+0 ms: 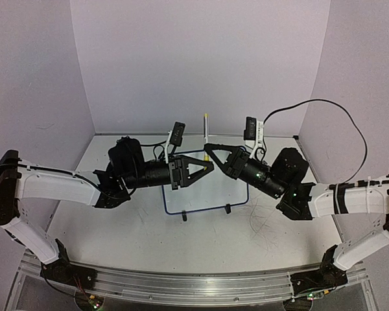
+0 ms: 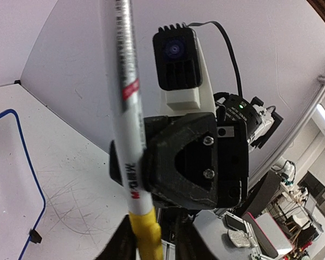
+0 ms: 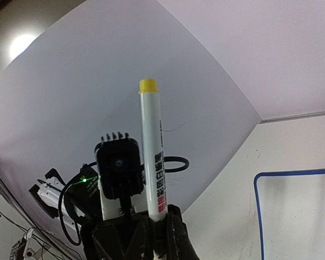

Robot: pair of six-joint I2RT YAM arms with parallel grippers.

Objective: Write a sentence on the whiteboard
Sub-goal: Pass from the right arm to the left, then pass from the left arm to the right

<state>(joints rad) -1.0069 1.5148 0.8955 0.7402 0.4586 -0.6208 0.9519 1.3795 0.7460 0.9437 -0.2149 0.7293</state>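
Note:
A white marker (image 1: 206, 133) with yellow ends stands upright over the middle of the table. My right gripper (image 1: 209, 149) is shut on its white barrel; in the right wrist view the barrel (image 3: 153, 151) rises from between the right gripper's fingers (image 3: 160, 230). My left gripper (image 1: 209, 166) meets it from the left, shut on the yellow cap (image 2: 146, 230), with the right gripper (image 2: 184, 162) facing the left wrist camera. The whiteboard (image 1: 201, 194), blue-rimmed, lies below both grippers and shows in the wrist views (image 2: 5, 179) (image 3: 298, 216). No sentence shows on it.
The board's two black clip feet (image 1: 184, 217) (image 1: 227, 208) are at its near edge. Grey scratch marks (image 1: 262, 227) cover the tabletop to the right. A black cable (image 1: 324, 103) loops over the right arm. Walls close the table at the back and sides.

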